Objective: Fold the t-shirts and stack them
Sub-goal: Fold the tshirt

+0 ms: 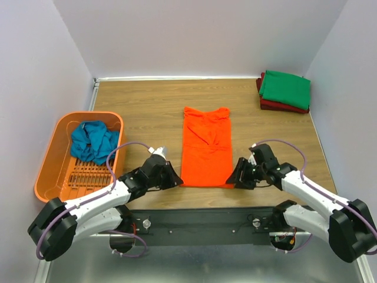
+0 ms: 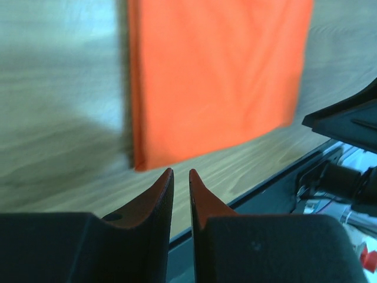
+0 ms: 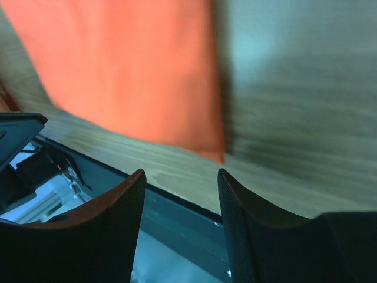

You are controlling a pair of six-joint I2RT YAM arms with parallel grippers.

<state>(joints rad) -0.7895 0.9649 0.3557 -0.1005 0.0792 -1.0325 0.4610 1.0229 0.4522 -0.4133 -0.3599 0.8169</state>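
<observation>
The bright orange t-shirt (image 1: 206, 147) lies flat in a long folded strip at the table's middle, collar at the far end. My left gripper (image 1: 177, 180) sits just off its near left corner, jaws almost together with a thin slit and nothing between them (image 2: 181, 171); the orange cloth (image 2: 218, 76) lies ahead of it. My right gripper (image 1: 235, 177) is open and empty beside the near right corner (image 3: 181, 172), with the cloth (image 3: 129, 65) ahead. The green t-shirt (image 1: 285, 88) lies folded on the dark red one (image 1: 283, 107) at the far right. The teal-blue t-shirt (image 1: 93, 141) is crumpled in the basket.
The orange plastic basket (image 1: 59, 127) stands at the left edge of the wooden table (image 1: 147, 106). Purple walls close the far, left and right sides. The black mounting rail (image 1: 206, 221) runs along the near edge, close behind both grippers.
</observation>
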